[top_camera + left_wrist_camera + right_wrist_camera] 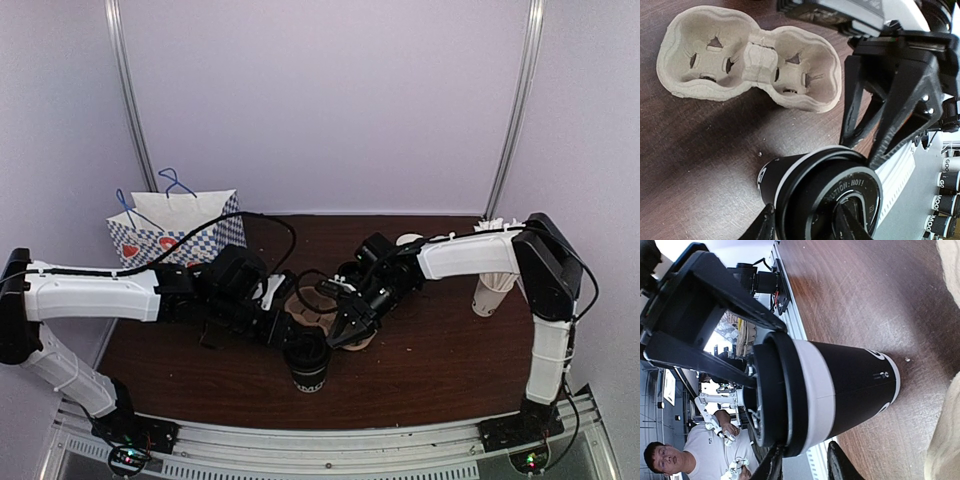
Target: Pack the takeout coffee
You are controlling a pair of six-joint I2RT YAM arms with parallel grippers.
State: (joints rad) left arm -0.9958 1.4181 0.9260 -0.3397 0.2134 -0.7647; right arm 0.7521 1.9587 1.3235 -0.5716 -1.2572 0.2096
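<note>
**Takeout coffee (310, 368) upright at both sets of fingertips, not yet in a carrier**

Stands on its base on the dark wooden table (700, 150), black plastic lid (840, 195) seated. Sits right at the tips of the left gripper (807, 222) and against the tips of the right gripper (862, 152).

Left fingers: part-way apart, one tip outside the near rim of the lid, the other over the lid's middle. Cannot tell whether pinching that rim or only pressing down on it.

Right fingers: part-way apart, tips against the far side, one at the lid's rim, the other seemingly a little lower on the cup wall. Nothing seen between them, so judged not gripping.

Handling, as a judgement: looks light and easy to topple, though heavier if filled, and contents are hidden. Paper wall thin, likely to dent under a hard squeeze. Lid smooth and slippery, and liable to pop off if used as the handle. Better to take hold across the wall just below the lid, where the rolled rim stiffens the paper. Place fingers on opposite sides, squeeze gently and keep the cup upright.

Beyond the left fingertips and beside the right fingers: a moulded pulp two-cup carrier (685, 65), both wells empty, near the cup but apart from it. Farther off, behind the left arm: a checked paper gift bag (190, 225).
</note>
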